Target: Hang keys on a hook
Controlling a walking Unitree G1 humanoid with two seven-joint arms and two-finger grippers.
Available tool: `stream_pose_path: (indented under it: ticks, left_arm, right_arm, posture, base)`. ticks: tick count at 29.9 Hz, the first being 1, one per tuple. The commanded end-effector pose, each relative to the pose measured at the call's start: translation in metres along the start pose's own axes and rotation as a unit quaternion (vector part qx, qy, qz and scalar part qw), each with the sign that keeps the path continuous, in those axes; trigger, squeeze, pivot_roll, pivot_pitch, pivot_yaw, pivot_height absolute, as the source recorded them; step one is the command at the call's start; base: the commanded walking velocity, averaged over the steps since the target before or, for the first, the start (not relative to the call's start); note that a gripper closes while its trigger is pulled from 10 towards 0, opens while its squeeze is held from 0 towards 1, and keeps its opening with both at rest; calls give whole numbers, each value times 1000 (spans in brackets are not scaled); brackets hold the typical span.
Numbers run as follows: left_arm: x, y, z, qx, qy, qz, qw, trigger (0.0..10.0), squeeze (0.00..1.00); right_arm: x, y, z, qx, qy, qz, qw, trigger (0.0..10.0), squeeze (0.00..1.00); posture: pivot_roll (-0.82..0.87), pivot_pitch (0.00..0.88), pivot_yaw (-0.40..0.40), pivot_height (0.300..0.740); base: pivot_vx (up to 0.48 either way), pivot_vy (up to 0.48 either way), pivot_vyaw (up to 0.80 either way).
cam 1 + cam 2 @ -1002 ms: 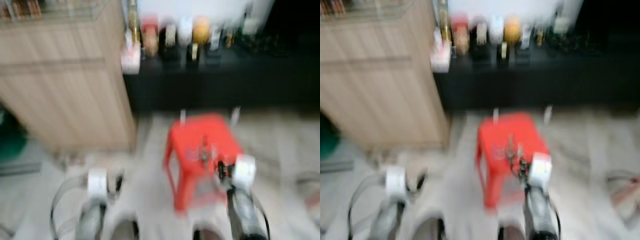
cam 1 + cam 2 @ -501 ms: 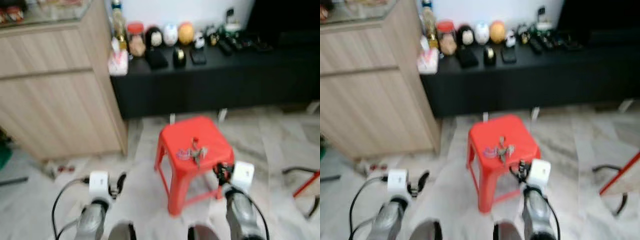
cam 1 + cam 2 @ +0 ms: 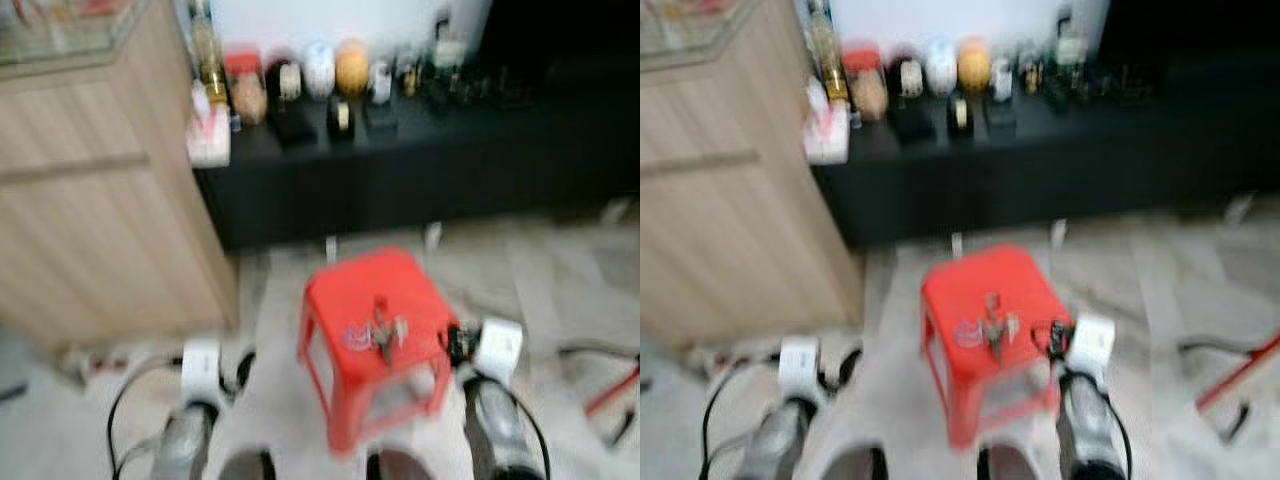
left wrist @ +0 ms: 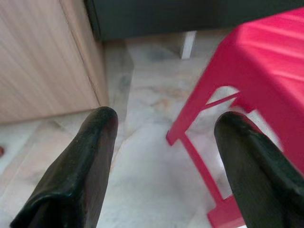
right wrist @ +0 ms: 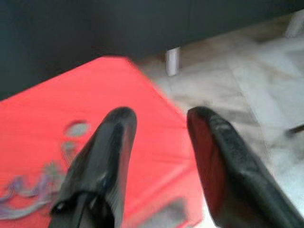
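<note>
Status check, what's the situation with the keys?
Both grippers open, empty: left gripper, right gripper by red stool. Keys lie on stool. Nothing blocking.

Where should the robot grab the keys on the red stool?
Probably from straight above: the keys lie flat on the red stool, so nothing sticks up sideways. Pinch the bunched middle where the pieces meet. The right gripper is nearest, jaws open over the stool top.

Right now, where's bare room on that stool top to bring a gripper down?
The keys sit mid-top on the red stool. Bare red lies behind them toward the black cabinet, and on the side by the right gripper. The cabinet's top is crowded.
</note>
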State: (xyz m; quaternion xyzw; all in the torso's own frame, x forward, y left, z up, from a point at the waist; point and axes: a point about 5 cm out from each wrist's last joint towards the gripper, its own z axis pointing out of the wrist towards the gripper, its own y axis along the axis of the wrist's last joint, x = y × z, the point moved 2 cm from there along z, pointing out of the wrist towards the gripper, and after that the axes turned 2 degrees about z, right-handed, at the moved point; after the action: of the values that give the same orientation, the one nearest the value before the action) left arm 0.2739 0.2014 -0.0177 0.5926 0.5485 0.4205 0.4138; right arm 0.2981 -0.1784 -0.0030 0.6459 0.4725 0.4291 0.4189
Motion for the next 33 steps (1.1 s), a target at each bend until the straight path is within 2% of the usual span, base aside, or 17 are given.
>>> stream_pose_path:
  ticks: [1, 3, 7, 10, 13, 14, 15, 16, 17, 20, 22, 25, 26, 27, 28, 29, 33]
  left_arm:
    - [3, -3, -1, 8, 5, -1, 1000, 10000, 0]
    - [4, -4, -1, 14, 7, 0, 1000, 10000, 0]
    - [7, -9, -2, 31, 8, 0, 999, 10000, 0]
    - [7, -11, -2, 37, 9, 0, 999, 10000, 0]
    - [9, -13, -3, 43, 11, 0, 999, 10000, 0]
    - [9, -14, -4, 45, 13, 0, 999, 10000, 0]
    - [9, -14, -4, 45, 13, 0, 999, 10000, 0]
    - [11, -16, -4, 49, 15, 0, 999, 10000, 0]
    - [11, -16, -5, 51, 15, 0, 999, 10000, 0]
    - [12, -17, -5, 53, 16, 0, 998, 10000, 0]
    - [12, -17, -5, 53, 17, 0, 998, 10000, 0]
    - [14, -17, -5, 53, 18, -1, 998, 10000, 0]
    - [14, -17, -5, 53, 18, -1, 998, 10000, 0]
    - [14, -17, -6, 53, 17, -1, 998, 10000, 0]
    - [14, -17, -6, 52, 17, -1, 998, 10000, 0]
    - [14, -17, -6, 52, 17, -1, 998, 10000, 0]
    - [12, -14, -4, 45, 14, 0, 999, 10000, 0]
  right_arm:
    - [3, -5, -1, 12, 5, -2, 1000, 10000, 0]
    - [3, -6, -1, 18, 10, -3, 1000, 10000, 0]
    - [7, -14, -1, 56, 47, 29, 997, 10000, 0]
    - [12, -13, 1, 69, 84, 7, 994, 10000, 0]
    - [11, -12, 4, 85, 101, -51, 990, 10000, 0]
    - [11, -9, 6, 81, 113, -86, 987, 10000, 0]
    - [11, -9, 6, 81, 113, -86, 987, 10000, 0]
    - [7, -9, 8, 100, 117, -148, 977, 10000, 0]
    - [4, -10, 9, 112, 118, -182, 970, 10000, 0]
    - [-1, -13, 10, 136, 120, -245, 952, 10000, 0]
    - [-3, -13, 10, 140, 123, -260, 947, 10000, 0]
    - [-2, -17, 10, 159, 138, -311, 927, 10000, 0]
    - [-2, -17, 10, 159, 138, -311, 927, 10000, 0]
    - [-1, -20, 8, 161, 148, -345, 913, 10000, 0]
    - [0, -21, 8, 162, 152, -355, 908, 10000, 0]
    - [1, -22, 8, 162, 153, -360, 906, 10000, 0]
    - [10, -20, 8, 144, 163, -329, 919, 10000, 0]
  posture:
    - [-160, 82, 18, 635]
    - [-158, 85, 20, 635]
    - [-159, 89, 22, 635]
    - [-156, 90, 23, 635]
    - [-156, 91, 21, 635]
    - [-153, 91, 20, 635]
    - [-153, 91, 20, 635]
    - [-154, 91, 20, 635]
    - [-154, 91, 20, 635]
    - [-152, 93, 19, 635]
    - [-149, 95, 19, 635]
    - [-149, 103, 20, 635]
    - [-149, 103, 20, 635]
    - [-147, 107, 18, 635]
    - [-145, 109, 18, 635]
    - [-143, 111, 17, 635]
    - [-145, 128, 12, 635]
  base:
    - [0, 0, 0]
    - [0, 0, 0]
    - [0, 0, 0]
    - [0, 0, 0]
    - [0, 0, 0]
    - [0, 0, 0]
    - [0, 0, 0]
    - [0, 0, 0]
    - [0, 0, 0]
    - [0, 0, 0]
    - [0, 0, 0]
    - [0, 0, 0]
    - [0, 0, 0]
    - [0, 0, 0]
    - [0, 0, 0]
    - [0, 0, 0]
    - [0, 0, 0]
